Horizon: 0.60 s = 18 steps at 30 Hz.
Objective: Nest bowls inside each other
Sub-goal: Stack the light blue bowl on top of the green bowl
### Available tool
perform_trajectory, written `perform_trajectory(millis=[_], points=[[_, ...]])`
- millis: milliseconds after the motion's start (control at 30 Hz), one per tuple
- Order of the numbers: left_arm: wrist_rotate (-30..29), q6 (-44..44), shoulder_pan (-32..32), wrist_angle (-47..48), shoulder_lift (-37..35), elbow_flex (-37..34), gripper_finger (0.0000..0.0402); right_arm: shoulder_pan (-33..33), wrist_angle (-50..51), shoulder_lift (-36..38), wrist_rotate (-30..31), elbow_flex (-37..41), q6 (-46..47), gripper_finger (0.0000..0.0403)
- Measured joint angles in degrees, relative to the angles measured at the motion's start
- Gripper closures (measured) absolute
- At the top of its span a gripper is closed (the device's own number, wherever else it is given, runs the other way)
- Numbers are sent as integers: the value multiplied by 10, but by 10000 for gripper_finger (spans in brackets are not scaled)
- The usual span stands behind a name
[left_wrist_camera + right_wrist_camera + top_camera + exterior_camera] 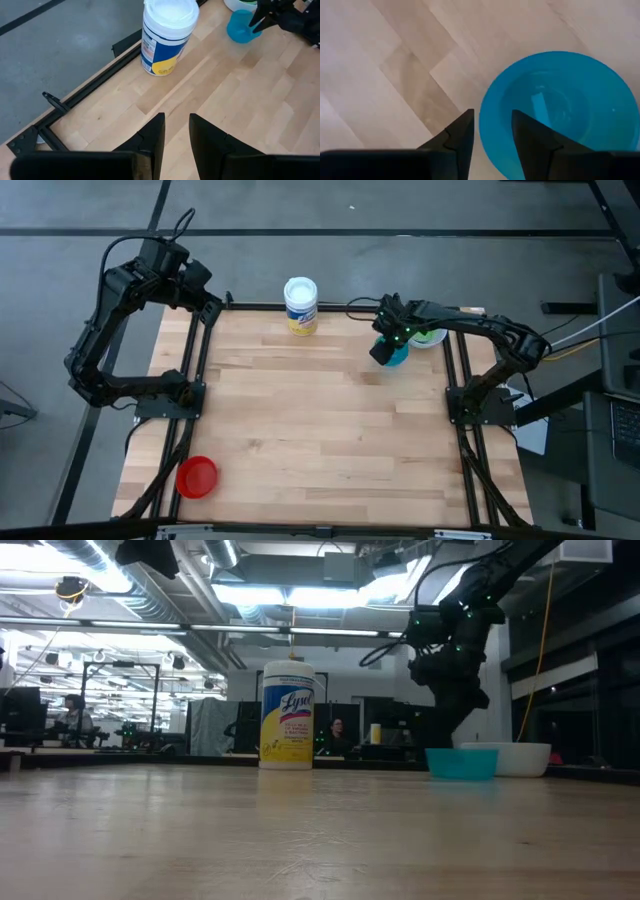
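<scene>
The light blue bowl sits upright on the wooden surface near its far right corner, just beside a white bowl with a green bowl in it, while the red bowl lies well apart at the near left corner. The right end effector hangs directly over the light blue bowl, its fingers parted a little and straddling the bowl's rim, though whether they touch it is unclear. The left end effector waits above the far left corner, fingers slightly apart and holding nothing, facing a Lysol wipes canister at the far edge.
</scene>
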State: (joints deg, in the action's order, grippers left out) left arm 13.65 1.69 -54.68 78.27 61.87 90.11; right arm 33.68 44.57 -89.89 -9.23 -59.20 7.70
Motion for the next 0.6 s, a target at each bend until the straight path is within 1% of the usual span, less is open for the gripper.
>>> perform_trajectory(millis=[67,233,333,433,600], points=[[1,0,0,0,0,0,317,2,-1,0,-1,4,-3,266],[6,-3,0,0,0,0,317,-1,-6,0,-27,29,5,270],[6,-3,0,0,0,0,317,-6,-20,0,-31,48,12,273],[11,-3,0,0,0,0,317,-6,-37,0,-50,64,23,270],[14,-3,0,0,0,0,317,-6,-59,0,-52,69,26,265]])
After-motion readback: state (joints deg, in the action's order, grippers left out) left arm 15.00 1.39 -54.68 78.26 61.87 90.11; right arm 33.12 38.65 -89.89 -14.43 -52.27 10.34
